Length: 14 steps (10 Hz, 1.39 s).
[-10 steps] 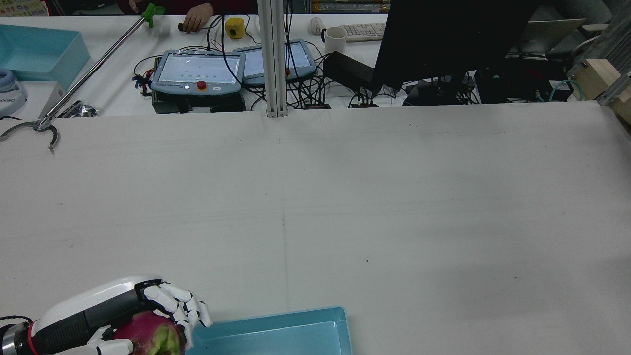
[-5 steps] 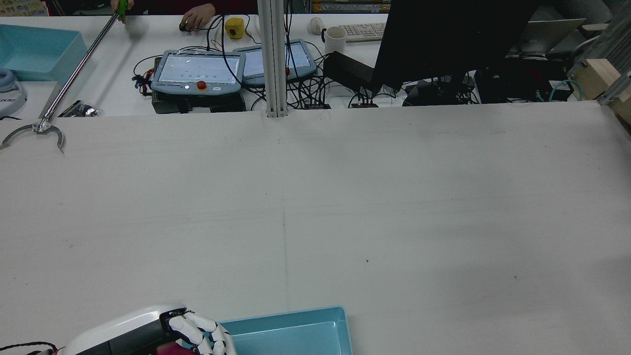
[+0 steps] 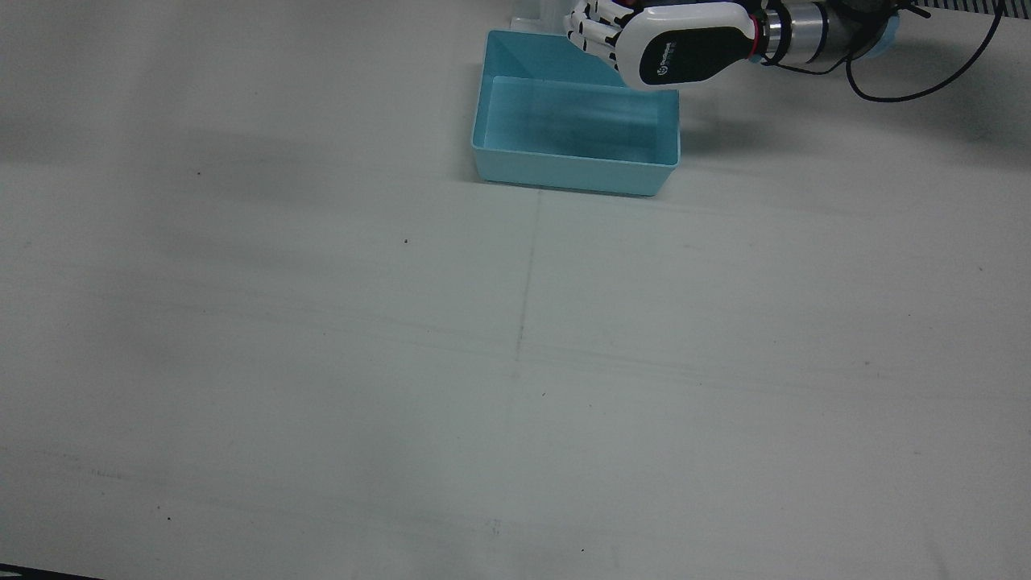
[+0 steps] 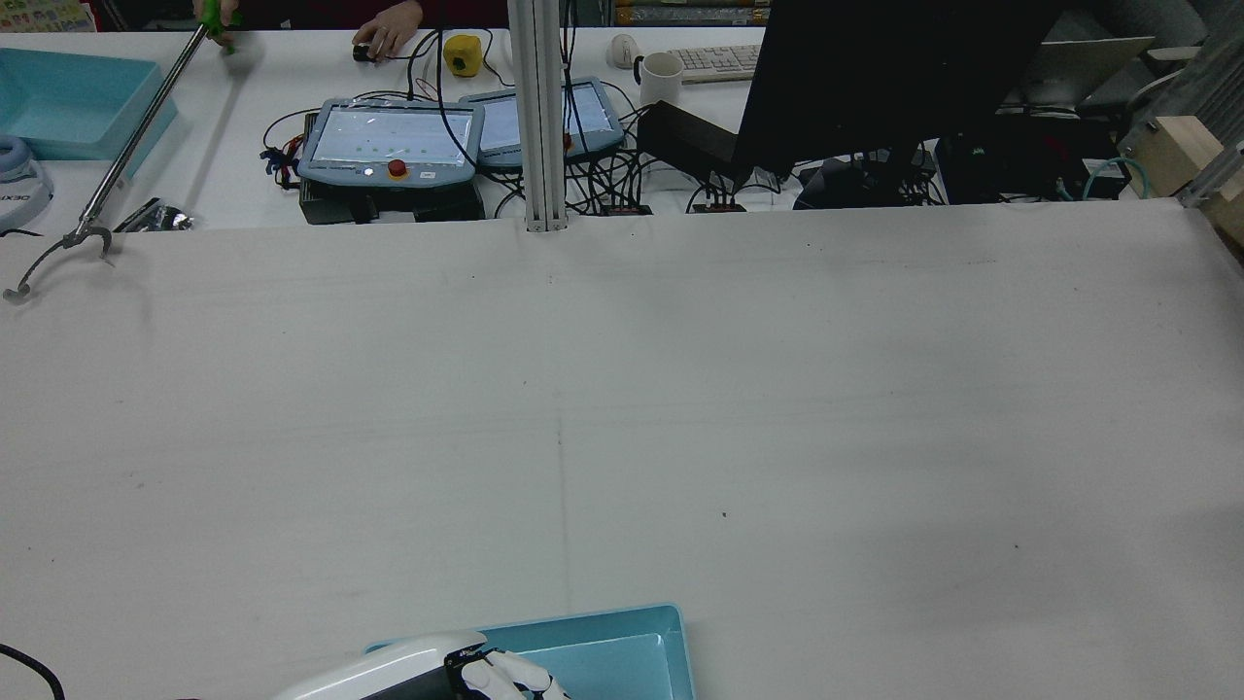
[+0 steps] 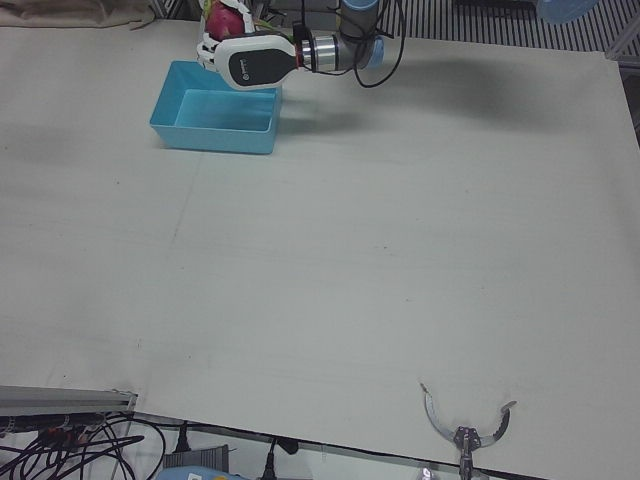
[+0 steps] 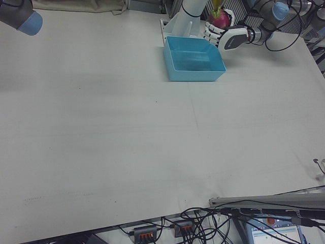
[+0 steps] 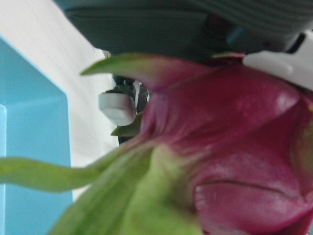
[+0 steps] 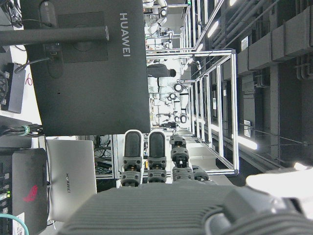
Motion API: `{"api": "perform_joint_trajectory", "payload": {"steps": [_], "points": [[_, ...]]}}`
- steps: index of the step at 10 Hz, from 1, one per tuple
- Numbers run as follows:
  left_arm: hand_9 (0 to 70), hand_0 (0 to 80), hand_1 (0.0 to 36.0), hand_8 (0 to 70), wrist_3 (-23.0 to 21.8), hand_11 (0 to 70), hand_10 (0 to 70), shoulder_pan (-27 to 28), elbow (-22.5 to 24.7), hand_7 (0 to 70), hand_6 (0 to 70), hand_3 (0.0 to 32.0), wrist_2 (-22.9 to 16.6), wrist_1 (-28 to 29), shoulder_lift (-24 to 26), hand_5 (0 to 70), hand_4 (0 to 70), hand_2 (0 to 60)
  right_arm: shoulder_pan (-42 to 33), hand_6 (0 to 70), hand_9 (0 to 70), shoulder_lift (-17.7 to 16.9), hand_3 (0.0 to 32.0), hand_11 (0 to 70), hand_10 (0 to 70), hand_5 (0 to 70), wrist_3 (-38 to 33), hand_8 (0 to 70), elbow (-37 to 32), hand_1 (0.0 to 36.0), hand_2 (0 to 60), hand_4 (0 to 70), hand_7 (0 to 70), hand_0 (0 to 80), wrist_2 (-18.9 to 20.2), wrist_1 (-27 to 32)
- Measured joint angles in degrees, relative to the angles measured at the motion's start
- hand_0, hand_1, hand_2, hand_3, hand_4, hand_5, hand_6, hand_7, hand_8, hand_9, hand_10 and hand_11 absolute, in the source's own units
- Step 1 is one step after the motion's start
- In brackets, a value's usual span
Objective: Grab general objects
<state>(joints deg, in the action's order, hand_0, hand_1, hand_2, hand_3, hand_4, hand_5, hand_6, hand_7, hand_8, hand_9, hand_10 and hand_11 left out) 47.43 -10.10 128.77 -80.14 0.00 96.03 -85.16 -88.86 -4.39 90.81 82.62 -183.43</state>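
Basically the whole white table (image 3: 322, 362) is bare cloth, so there's tons of open room; the only thing sitting on it is the light blue bin (image 3: 577, 169), parked near the robot-side edge at about the centre seam. The left hand (image 3: 644, 44) hangs over the bin's back corner on the robot's left side, fingers wrapped around a dragon fruit (image 6: 219, 19), which sits up above the bin rim rather than inside it. In the left hand view the fruit (image 7: 230, 161) fills nearly the whole picture, pink skin and green scales, with a slice of the bin wall off to the side.

From the front view the fruit itself is hidden under the hand's shell, and the rear view only catches the top of the hand (image 4: 418, 673), cut off by the bottom edge. The right hand (image 8: 161, 161) only shows in its own camera, fingers straight and side by side with nothing in them, pointing at a monitor and room ceiling.

Across the far edge, a person's hand (image 4: 387, 37) rests on a cluttered desk with teach pendants (image 4: 389, 141), and a reacher-grabber claw (image 4: 53, 255) pokes onto the table corner.
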Motion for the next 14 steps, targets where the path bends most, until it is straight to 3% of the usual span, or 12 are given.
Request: {"api": "perform_joint_trajectory", "payload": {"steps": [1,2,3,4,5,6,7,11,14], "points": [[16.4,46.9,10.9,22.7,0.07,70.0,61.5,0.16,-0.27,39.8,19.7,0.0,0.03,-1.27,1.33,21.9,46.4,29.2,0.0,0.0,0.0,0.0,0.0,0.0,0.0,0.0,0.0,0.0,-0.01,0.0,0.0,0.0,0.0,0.0,0.0,0.0],[14.0,48.2,11.7,20.4,0.07,70.0,56.0,0.23,-0.47,39.7,16.5,0.0,0.05,-1.8,1.95,17.5,41.6,22.3,0.0,0.0,0.0,0.0,0.0,0.0,0.0,0.0,0.0,0.0,-0.02,0.0,0.0,0.0,0.0,0.0,0.0,0.0],[10.3,49.1,13.6,17.3,0.06,67.5,47.5,0.29,-0.57,36.5,12.0,0.0,0.06,-1.95,2.25,11.3,33.1,19.9,0.0,0.0,0.0,0.0,0.0,0.0,0.0,0.0,0.0,0.0,-0.02,0.0,0.0,0.0,0.0,0.0,0.0,0.0],[5.3,49.5,13.9,12.6,0.03,52.2,36.3,0.58,-0.59,31.2,6.9,0.0,0.11,-1.87,2.43,5.3,24.6,13.3,0.0,0.0,0.0,0.0,0.0,0.0,0.0,0.0,0.0,0.0,-0.02,0.0,0.0,0.0,0.0,0.0,0.0,0.0],[3.6,49.1,12.0,6.8,0.02,35.4,23.7,1.24,-0.6,25.2,1.9,0.0,0.41,-1.74,2.66,0.0,18.6,2.3,0.0,0.0,0.0,0.0,0.0,0.0,0.0,0.0,0.0,0.0,-0.02,0.0,0.0,0.0,0.0,0.0,0.0,0.0],[3.2,48.8,10.9,4.3,0.04,33.3,22.1,2.24,-0.73,23.3,0.0,0.0,0.92,-1.65,3.03,0.0,10.2,0.0,0.0,0.0,0.0,0.0,0.0,0.0,0.0,0.0,0.0,0.0,-0.02,0.0,0.0,0.0,0.0,0.0,0.0,0.0],[2.8,48.7,10.6,3.2,0.08,29.6,19.5,3.11,-1.08,21.3,0.0,0.0,1.4,-1.61,3.58,0.0,6.0,0.0,0.0,0.0,0.0,0.0,0.0,0.0,0.0,0.0,0.0,0.0,-0.02,0.0,0.0,0.0,0.0,0.0,0.0,0.0],[2.5,47.8,9.3,1.5,0.05,27.5,18.1,3.77,-2.05,19.6,0.0,0.0,1.76,-1.58,4.48,0.0,1.5,0.0,0.0,0.0,0.0,0.0,0.0,0.0,0.0,0.0,0.0,0.0,-0.02,0.0,0.0,0.0,0.0,0.0,0.0,0.0],[2.7,47.4,8.6,2.7,-0.02,26.1,17.3,3.77,-2.16,20.5,0.0,0.0,1.72,-1.6,4.59,0.0,4.3,0.0,0.0,0.0,0.0,0.0,0.0,0.0,0.0,0.0,0.0,0.0,-0.02,0.0,0.0,0.0,0.0,0.0,0.0,0.0]]}}
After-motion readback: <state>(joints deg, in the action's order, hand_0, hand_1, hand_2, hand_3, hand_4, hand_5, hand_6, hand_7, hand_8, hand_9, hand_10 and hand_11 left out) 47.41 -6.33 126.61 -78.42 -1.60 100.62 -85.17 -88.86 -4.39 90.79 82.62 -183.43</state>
